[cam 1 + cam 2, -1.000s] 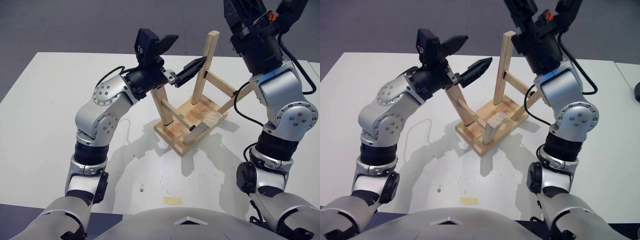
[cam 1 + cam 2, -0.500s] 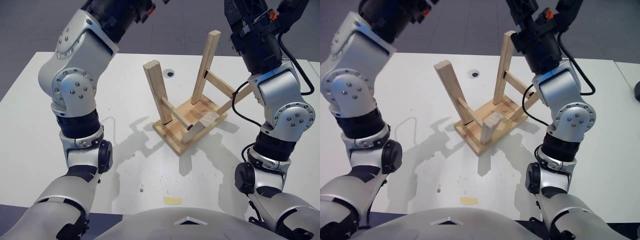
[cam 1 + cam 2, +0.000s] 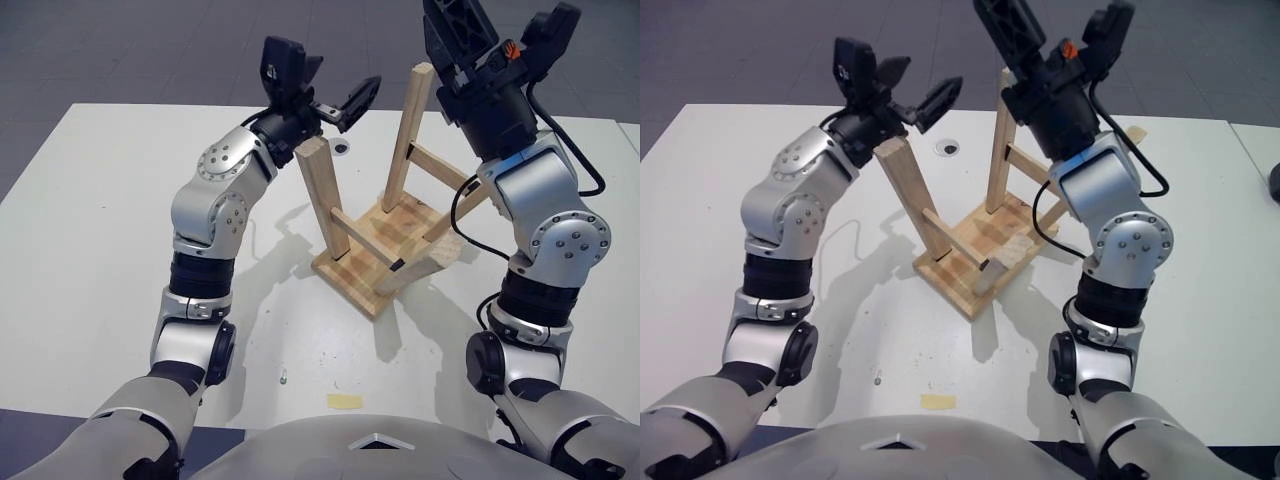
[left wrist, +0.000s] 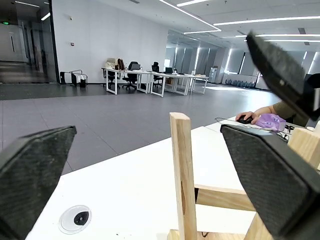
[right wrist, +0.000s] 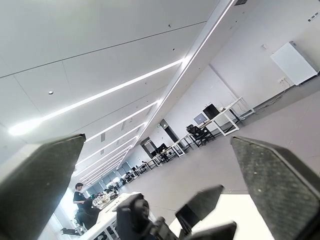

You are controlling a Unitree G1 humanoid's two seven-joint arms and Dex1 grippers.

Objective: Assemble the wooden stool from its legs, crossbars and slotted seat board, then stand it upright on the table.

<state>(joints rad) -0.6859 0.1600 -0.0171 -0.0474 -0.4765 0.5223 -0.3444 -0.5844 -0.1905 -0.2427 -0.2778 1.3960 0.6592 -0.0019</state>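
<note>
Head view: the pale, square-cut wooden stool [image 3: 385, 250] rests seat-down on the white counter [image 3: 90, 200], probably for fitting parts. The left hand [image 3: 335, 90] hovers open over one leg [image 3: 322, 190], and the right hand [image 3: 500, 45] is open higher up.
Left wrist view: dark, grainy fingers [image 4: 35, 170] frame a leg.
Right wrist view: that hand's fingers are spread wide, gripping nothing.

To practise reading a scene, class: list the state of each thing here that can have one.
stool: upside down, legs pointing up.
left pincer: open, by the near leg's top, holding nothing.
right pincer: open, raised beside the far leg, holding nothing.
</note>
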